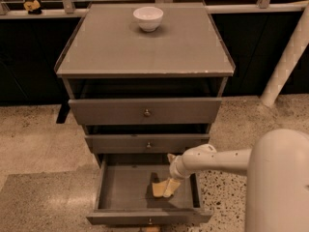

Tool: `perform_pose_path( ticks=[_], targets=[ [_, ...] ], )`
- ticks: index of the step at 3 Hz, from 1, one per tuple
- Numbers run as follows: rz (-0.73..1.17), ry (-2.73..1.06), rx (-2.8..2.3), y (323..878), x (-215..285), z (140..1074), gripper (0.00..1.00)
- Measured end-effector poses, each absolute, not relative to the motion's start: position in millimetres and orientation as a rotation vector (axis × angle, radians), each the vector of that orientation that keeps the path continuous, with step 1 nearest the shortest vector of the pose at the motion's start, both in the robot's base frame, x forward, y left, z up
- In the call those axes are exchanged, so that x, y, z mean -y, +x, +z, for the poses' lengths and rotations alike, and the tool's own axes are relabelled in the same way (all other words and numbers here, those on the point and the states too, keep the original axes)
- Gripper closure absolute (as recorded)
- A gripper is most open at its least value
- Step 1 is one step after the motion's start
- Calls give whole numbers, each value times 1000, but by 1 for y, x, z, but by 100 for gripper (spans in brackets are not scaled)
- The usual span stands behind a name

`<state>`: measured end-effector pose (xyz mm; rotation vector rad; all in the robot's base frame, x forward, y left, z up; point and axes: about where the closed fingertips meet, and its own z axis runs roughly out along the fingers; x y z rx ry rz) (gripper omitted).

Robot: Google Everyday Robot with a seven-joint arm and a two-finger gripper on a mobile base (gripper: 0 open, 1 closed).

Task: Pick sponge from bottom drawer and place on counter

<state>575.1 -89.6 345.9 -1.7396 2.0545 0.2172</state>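
Reaching into the open bottom drawer (120, 183) from 3 o'clock, the gripper (170, 174) hangs unclenched, grasping nothing. The sponge (157, 189) lies on the drawer floor at its 7 o'clock, below the nearer finger. Beyond, at 12 o'clock, a white bowl (148, 18) sits on the counter (145, 54).

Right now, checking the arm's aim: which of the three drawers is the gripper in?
The bottom drawer, the one pulled out farthest. The gripper is down inside it by the sponge; the top drawer and middle drawer are barely out.
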Motion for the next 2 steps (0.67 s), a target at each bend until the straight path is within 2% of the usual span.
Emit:
perform_pose_path(
  ticks=[2],
  targets=[
    [222,-1646,-2155,611,66,262,0]
  ],
)
